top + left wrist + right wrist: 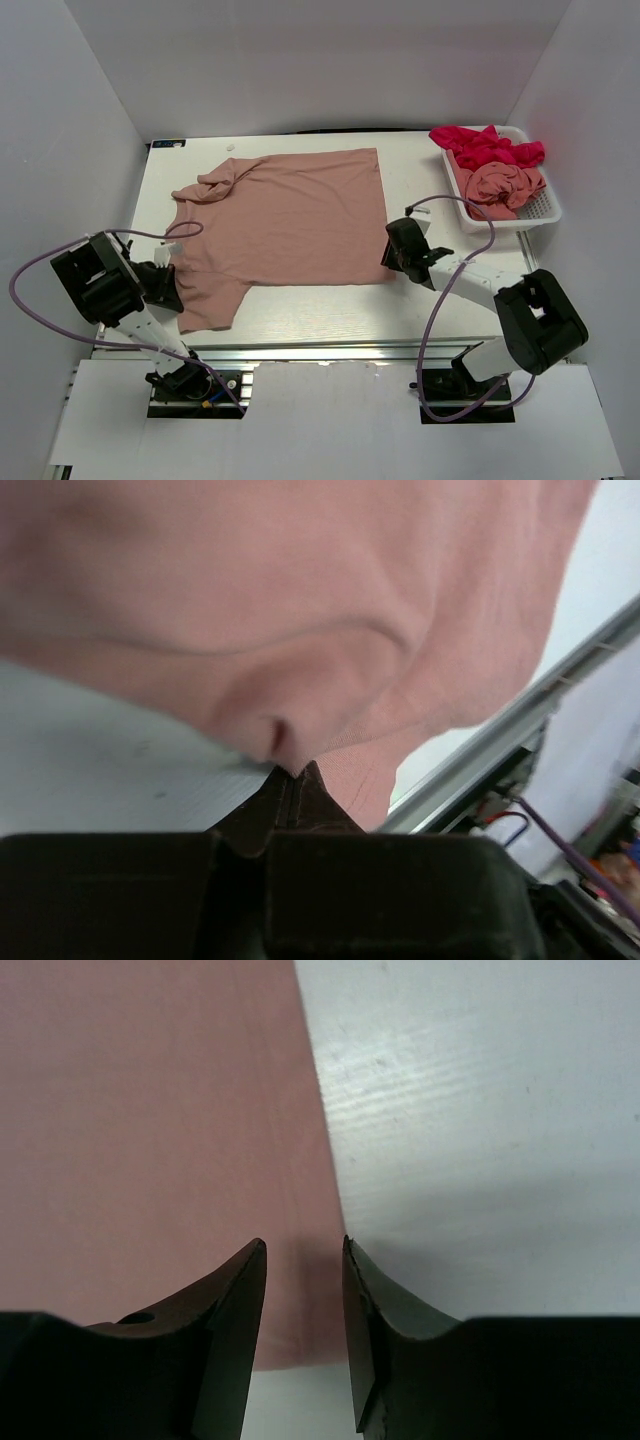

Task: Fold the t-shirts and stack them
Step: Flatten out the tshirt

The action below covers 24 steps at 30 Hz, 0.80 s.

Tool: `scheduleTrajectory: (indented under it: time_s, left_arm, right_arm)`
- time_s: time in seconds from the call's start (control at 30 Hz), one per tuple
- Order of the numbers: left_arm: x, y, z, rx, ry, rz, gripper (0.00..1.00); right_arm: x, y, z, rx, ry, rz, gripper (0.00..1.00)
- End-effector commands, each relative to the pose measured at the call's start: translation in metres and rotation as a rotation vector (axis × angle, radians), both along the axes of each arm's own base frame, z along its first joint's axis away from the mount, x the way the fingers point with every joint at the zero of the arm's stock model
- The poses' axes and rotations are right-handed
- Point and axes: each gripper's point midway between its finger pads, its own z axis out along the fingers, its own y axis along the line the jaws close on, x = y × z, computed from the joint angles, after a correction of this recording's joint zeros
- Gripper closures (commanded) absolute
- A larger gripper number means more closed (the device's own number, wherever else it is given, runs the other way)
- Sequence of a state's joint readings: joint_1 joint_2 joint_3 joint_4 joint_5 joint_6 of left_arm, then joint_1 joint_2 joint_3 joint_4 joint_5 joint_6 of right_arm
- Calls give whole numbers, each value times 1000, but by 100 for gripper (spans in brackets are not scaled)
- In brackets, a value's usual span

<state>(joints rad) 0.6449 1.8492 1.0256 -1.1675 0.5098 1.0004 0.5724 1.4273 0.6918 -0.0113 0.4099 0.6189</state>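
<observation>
A salmon-pink t-shirt (285, 220) lies spread on the white table, collar to the left, its far sleeve bunched at the upper left. My left gripper (172, 272) is shut on the shirt's edge near the near sleeve; in the left wrist view the closed fingertips (290, 780) pinch a raised fold of pink cloth (300, 630). My right gripper (392, 252) is open at the shirt's near right corner; in the right wrist view its gripper (305, 1250) straddles the shirt's hem edge (310, 1290). A magenta-red shirt (485, 145) and another pink shirt (505, 185) lie crumpled in the basket.
The white mesh basket (540, 215) stands at the table's right edge. White walls enclose the table on left, back and right. The aluminium rail (330, 352) runs along the near edge.
</observation>
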Motion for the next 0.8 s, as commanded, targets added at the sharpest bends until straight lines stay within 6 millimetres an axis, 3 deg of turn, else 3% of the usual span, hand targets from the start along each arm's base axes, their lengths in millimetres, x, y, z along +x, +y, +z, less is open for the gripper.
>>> scheduleTrajectory:
  time_s: [0.0, 0.33, 0.6, 0.7, 0.73, 0.77]
  left_arm:
    - [31, 37, 1, 171, -140, -35, 100]
    - [44, 44, 17, 180, -163, -7, 100]
    - [41, 41, 27, 182, -162, -1, 100]
    - [38, 38, 32, 178, -169, -12, 82]
    - [37, 36, 35, 177, -175, -16, 57]
    - [34, 34, 37, 171, -174, -24, 43]
  right_arm:
    - [-16, -12, -19, -11, 78, -72, 58]
    - [-48, -24, -38, 1, 175, -116, 56]
    - [-48, -16, -33, 61, 147, -93, 57]
    - [-43, -15, -27, 65, 120, -89, 57]
    - [-41, -15, -25, 65, 109, -92, 57]
    - [-40, -16, -24, 63, 100, -91, 57]
